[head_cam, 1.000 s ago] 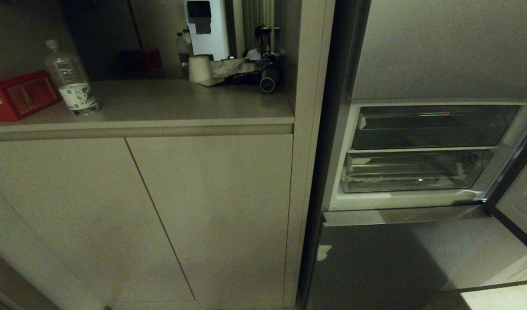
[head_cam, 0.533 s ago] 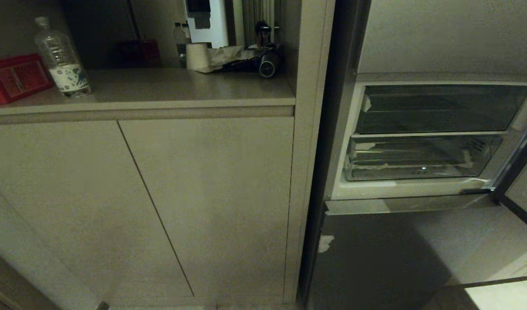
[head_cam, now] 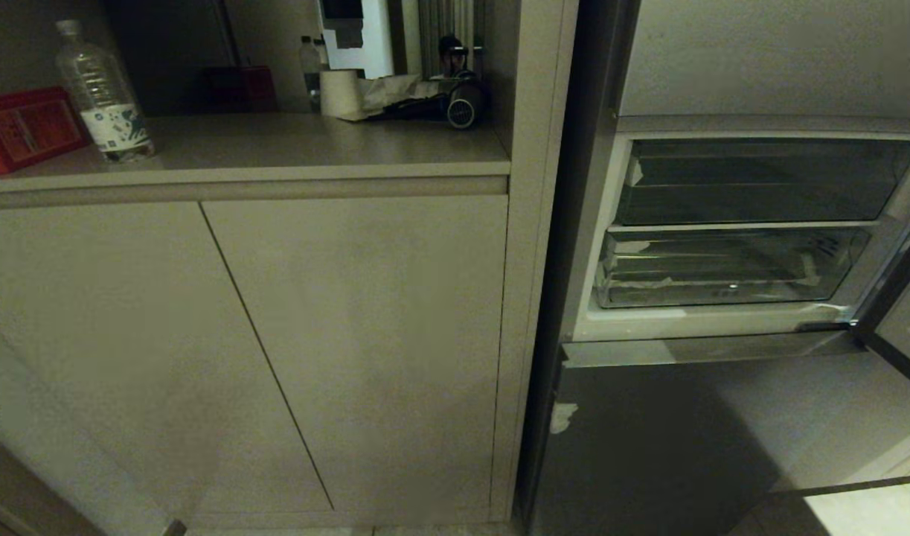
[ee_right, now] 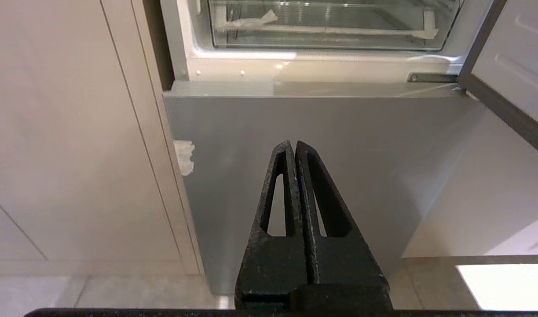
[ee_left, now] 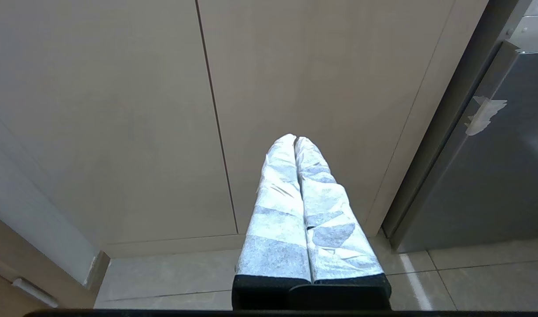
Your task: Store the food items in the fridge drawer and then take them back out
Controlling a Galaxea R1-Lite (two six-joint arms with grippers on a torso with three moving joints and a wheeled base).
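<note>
The fridge drawer (head_cam: 730, 272), clear with whitish tape scraps on its front, sits pushed in at the bottom of the open fridge compartment, right of the cabinet. Its front edge also shows in the right wrist view, fridge drawer (ee_right: 326, 26). The food items are out of view. My left gripper (ee_left: 295, 139), its fingers wrapped in white tape, is shut and empty, low before the beige cabinet doors. My right gripper (ee_right: 292, 143), with black fingers, is shut and empty in front of the grey lower fridge door. Neither arm shows in the head view.
Another clear bin (head_cam: 752, 182) sits above the drawer. The open fridge door (head_cam: 901, 327) stands at the right edge. On the counter (head_cam: 276, 160) are a plastic bottle (head_cam: 101, 93), a red box (head_cam: 23, 126) and a paper roll (head_cam: 339, 93). A tape scrap (head_cam: 562, 417) marks the lower fridge door.
The whole head view has shifted: counter and fridge compartment sit higher in the picture than a second ago, so the camera has moved. Nothing in the scene itself has moved.
</note>
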